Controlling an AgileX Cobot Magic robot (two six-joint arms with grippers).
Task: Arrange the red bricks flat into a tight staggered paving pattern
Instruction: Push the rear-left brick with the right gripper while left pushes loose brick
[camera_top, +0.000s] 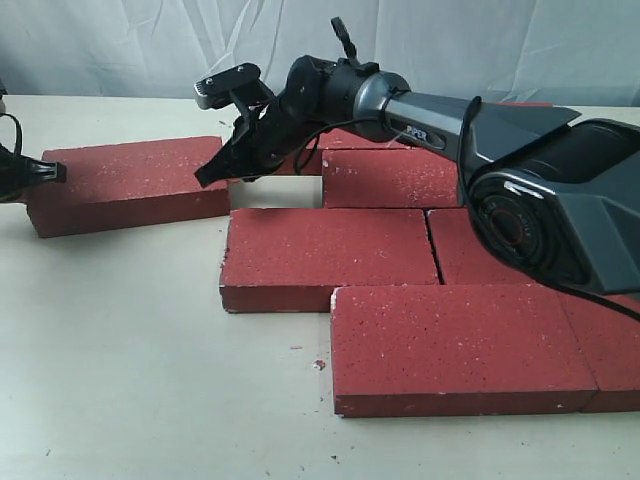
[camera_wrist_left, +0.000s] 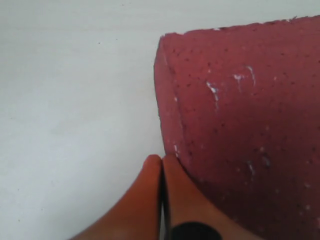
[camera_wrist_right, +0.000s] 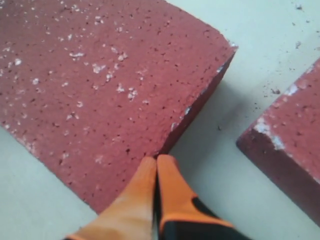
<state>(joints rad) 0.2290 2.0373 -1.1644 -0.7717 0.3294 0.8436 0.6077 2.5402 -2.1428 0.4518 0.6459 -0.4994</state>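
Several red bricks lie flat on the table. One loose red brick sits apart at the left, with a gap to the packed group. My left gripper is shut, its tips against that brick's left end; the orange fingertips touch the brick's lower corner. My right gripper is shut too, its tips at the same brick's right end. In the right wrist view the gripper rests against the edge of the brick, and a neighbouring brick lies across a strip of bare table.
The packed bricks form staggered rows: a front row, a middle one and more bricks behind. My right arm's base stands over the right side. Pale table stretches front left; a grey curtain hangs behind.
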